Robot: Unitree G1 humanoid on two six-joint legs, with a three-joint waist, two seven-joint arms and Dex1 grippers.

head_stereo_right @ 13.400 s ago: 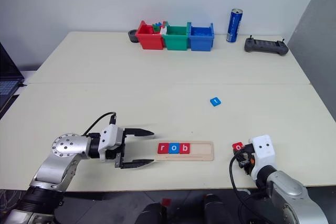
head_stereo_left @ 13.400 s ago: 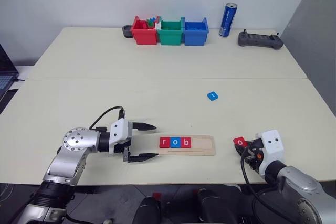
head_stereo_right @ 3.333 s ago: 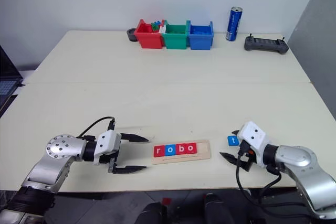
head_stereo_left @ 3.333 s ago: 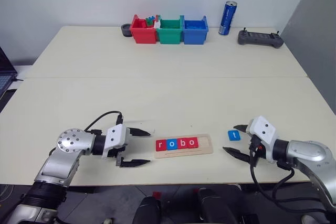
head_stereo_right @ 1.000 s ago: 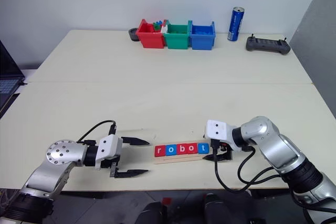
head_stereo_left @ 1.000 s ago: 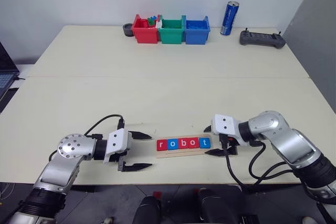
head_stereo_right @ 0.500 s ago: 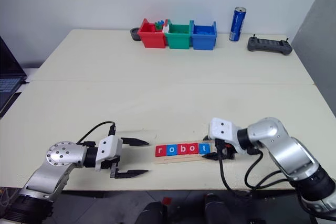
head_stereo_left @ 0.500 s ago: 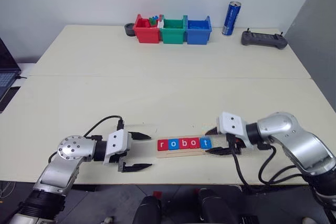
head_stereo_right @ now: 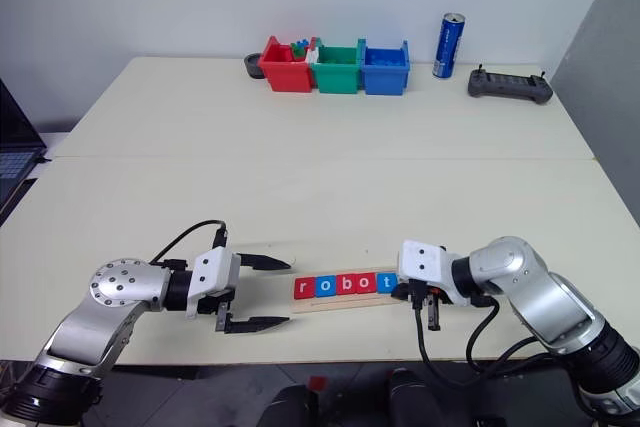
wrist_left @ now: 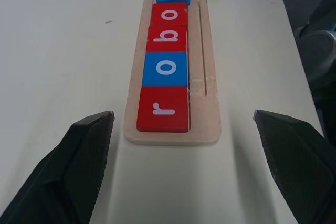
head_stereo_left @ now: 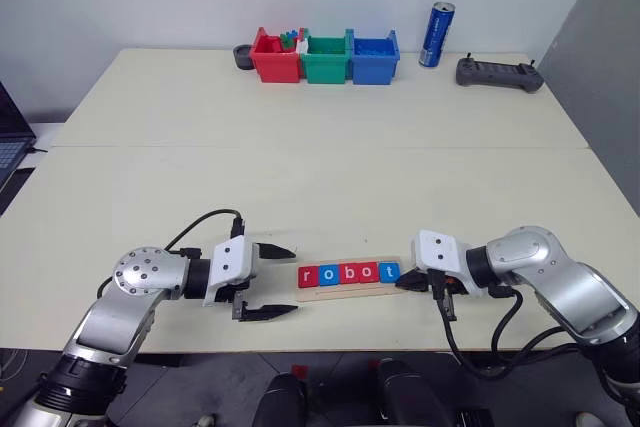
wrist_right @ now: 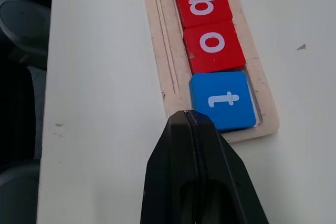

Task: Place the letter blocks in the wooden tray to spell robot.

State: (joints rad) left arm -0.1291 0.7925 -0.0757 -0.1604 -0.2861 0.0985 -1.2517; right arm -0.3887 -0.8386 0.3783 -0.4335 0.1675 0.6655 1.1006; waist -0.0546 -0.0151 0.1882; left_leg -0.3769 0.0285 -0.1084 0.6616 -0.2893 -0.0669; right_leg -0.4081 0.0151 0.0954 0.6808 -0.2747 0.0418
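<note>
Five letter blocks (wrist_left: 165, 64) spell "robot" in the wooden tray (wrist_left: 207, 66); left gripper (head_stereo_left: 272, 281) spread, right gripper (wrist_right: 190, 121) clenched empty.

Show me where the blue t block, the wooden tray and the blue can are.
blue t block (wrist_right: 223, 99), right wrist view, on its lettered top face.
wooden tray (wrist_left: 206, 61), left wrist view, on the bare grooved strip beside the tiles.
blue can (head_stereo_left: 436, 36), left eye view, mid-side.

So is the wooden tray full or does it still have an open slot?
Full: five letter blocks fill the wooden tray end to end, reading r, o, b, o, t.
</note>
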